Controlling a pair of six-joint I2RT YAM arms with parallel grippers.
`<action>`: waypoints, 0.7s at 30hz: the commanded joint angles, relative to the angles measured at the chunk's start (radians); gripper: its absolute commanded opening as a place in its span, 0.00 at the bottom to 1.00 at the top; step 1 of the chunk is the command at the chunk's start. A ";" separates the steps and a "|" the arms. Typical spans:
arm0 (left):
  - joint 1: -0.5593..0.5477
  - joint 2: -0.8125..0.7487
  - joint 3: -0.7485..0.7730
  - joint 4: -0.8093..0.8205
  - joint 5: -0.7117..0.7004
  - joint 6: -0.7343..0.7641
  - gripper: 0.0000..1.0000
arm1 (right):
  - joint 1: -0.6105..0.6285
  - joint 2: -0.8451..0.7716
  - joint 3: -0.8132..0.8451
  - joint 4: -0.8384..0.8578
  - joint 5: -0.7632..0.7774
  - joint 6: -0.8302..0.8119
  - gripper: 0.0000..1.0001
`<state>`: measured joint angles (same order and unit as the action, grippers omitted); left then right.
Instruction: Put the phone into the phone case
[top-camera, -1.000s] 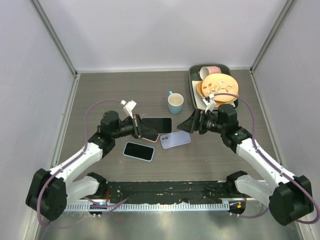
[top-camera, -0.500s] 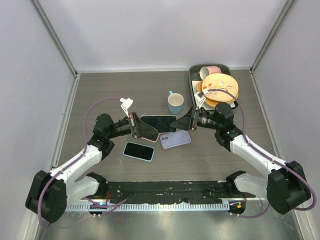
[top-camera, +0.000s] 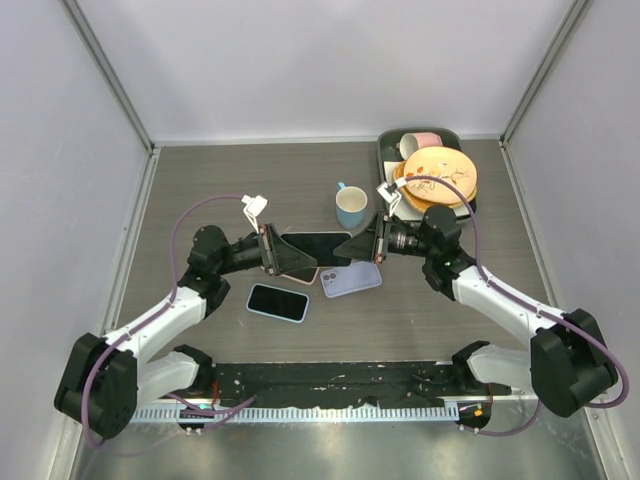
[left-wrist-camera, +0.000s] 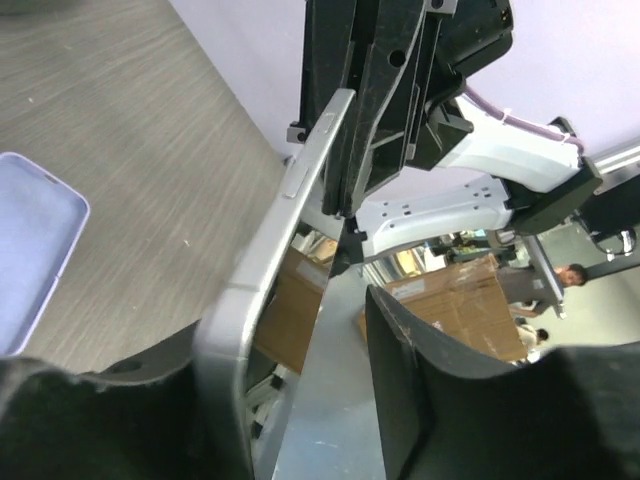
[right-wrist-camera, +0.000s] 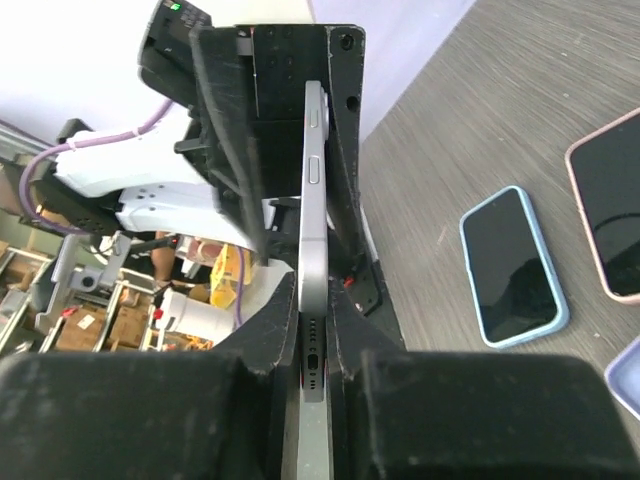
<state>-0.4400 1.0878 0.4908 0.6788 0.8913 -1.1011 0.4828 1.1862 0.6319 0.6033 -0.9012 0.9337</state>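
A silver-edged phone (top-camera: 320, 243) with a dark screen hangs above the table between my two grippers. My right gripper (top-camera: 358, 245) is shut on its right end; in the right wrist view the phone (right-wrist-camera: 315, 200) stands edge-on, pinched between both fingers of the right gripper (right-wrist-camera: 313, 280). My left gripper (top-camera: 282, 255) is at the phone's left end. In the left wrist view the phone (left-wrist-camera: 290, 200) leans on one finger, and a gap shows to the other finger (left-wrist-camera: 400, 350), so the left gripper (left-wrist-camera: 300, 340) is open. The empty lavender phone case (top-camera: 350, 278) lies on the table just below the phone.
A blue-cased phone (top-camera: 277, 301) lies in front of the left gripper, and a pink-cased phone (right-wrist-camera: 610, 215) lies under the held one. A teal cup (top-camera: 351, 206) stands behind. At the back right, a dark tray (top-camera: 384, 160) holds orange plates (top-camera: 436, 177) and a pink cup (top-camera: 425, 142).
My right gripper has moved left to the phone's right end and shut on it. The left gripper's jaws have parted from the phone.
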 joint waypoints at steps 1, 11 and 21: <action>-0.006 -0.028 0.055 -0.094 -0.046 0.111 0.58 | 0.002 -0.011 0.067 -0.188 0.068 -0.133 0.01; -0.005 -0.071 0.147 -0.712 -0.334 0.441 0.80 | -0.234 -0.037 0.078 -0.470 0.128 -0.254 0.01; -0.138 0.170 0.331 -1.034 -0.708 0.561 0.79 | -0.387 -0.069 0.094 -0.761 0.254 -0.403 0.01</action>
<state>-0.4816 1.1553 0.7139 -0.1730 0.4126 -0.6285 0.1345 1.1633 0.7002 -0.0956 -0.6804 0.5865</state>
